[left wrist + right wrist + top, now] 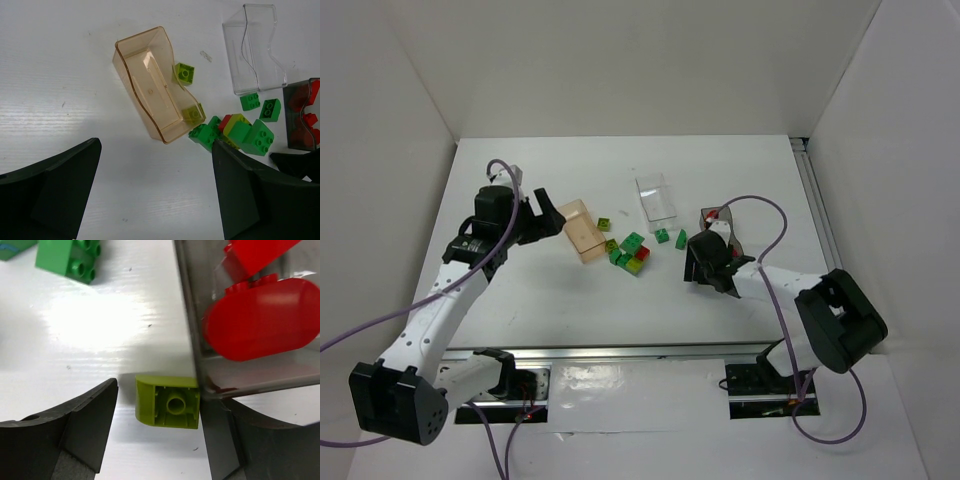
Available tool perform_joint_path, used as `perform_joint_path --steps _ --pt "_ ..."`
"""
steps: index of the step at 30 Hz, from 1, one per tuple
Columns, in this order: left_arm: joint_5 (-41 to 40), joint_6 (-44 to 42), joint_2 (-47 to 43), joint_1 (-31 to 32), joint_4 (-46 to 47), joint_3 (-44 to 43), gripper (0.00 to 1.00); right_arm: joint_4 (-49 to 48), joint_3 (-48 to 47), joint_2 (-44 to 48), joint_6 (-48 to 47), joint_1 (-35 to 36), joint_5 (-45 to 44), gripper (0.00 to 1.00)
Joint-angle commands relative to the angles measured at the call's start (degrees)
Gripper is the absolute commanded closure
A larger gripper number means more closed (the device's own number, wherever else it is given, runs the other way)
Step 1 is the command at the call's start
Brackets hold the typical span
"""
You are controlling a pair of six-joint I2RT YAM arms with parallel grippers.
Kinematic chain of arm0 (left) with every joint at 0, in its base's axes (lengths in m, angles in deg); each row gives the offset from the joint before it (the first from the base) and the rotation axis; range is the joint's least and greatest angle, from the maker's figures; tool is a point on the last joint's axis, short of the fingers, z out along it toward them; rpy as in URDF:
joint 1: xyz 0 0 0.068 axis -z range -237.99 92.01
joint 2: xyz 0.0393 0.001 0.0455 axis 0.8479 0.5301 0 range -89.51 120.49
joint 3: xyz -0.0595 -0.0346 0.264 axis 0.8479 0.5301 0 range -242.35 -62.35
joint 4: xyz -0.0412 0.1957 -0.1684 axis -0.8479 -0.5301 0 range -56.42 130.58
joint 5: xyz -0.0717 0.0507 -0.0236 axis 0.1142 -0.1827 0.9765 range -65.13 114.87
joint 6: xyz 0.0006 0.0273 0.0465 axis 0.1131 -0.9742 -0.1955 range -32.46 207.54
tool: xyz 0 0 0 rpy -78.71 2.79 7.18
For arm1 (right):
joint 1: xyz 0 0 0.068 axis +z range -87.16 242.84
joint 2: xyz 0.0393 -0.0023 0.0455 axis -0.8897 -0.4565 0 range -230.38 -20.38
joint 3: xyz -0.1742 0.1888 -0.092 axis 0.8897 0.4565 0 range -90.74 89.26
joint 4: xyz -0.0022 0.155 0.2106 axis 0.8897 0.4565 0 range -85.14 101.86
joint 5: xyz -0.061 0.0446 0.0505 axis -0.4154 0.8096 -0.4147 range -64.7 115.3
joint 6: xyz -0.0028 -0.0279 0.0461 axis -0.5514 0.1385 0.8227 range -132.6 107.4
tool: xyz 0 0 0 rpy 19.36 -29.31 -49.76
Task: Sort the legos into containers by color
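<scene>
Walls (pixel 620 60) of plain white close the white counter (pixel 620 310) on its far, left and right sides. Mid-counter lie three trays. The peach tray (pixel 142 37), open side up, has its long axis slanting from the far-left corner toward the near-right one, with a lime brick (pixel 185 73) leaning on its wall. The clear tray (pixel 250 60) points lengthwise at the far edge. The dark tray (pixel 187 305), nearest the right edge, holds red bricks (pixel 260 325). Between the trays sits a loose pile of bricks (pixel 240 132).

The left gripper (pixel 156 144) hovers with its fingers spread wide and nothing between them. The right gripper (pixel 161 395) straddles an overturned lime piece (pixel 167 401), hollow underside showing, just beside the dark tray's wall; a gap remains at one finger.
</scene>
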Motion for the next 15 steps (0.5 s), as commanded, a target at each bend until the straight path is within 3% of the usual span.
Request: perform_joint_path --steps 1,4,7,8,11,15 --pt "1.50 -0.71 1.36 0.22 1.81 -3.19 0.01 4.96 -0.71 -0.07 2.30 2.11 0.35 0.28" --pt "1.50 -0.71 1.89 0.22 1.81 -4.60 0.01 5.50 -0.72 -0.07 2.31 3.34 -0.35 0.28" --pt "1.50 -0.18 1.89 0.22 1.81 -4.60 0.01 5.50 -1.33 -1.20 2.31 3.87 -1.06 0.40" --pt "1.50 -0.18 1.89 0.22 1.81 -4.08 0.01 6.02 -1.33 -1.21 2.31 3.87 -1.58 0.51" --pt "1.50 -0.18 1.89 0.22 1.81 -3.54 0.01 7.16 -3.70 -0.69 2.31 4.92 -1.59 0.61" --pt "2.02 -0.18 0.67 0.22 1.28 -3.54 0.01 8.57 -8.53 1.42 1.61 5.45 -0.27 0.61"
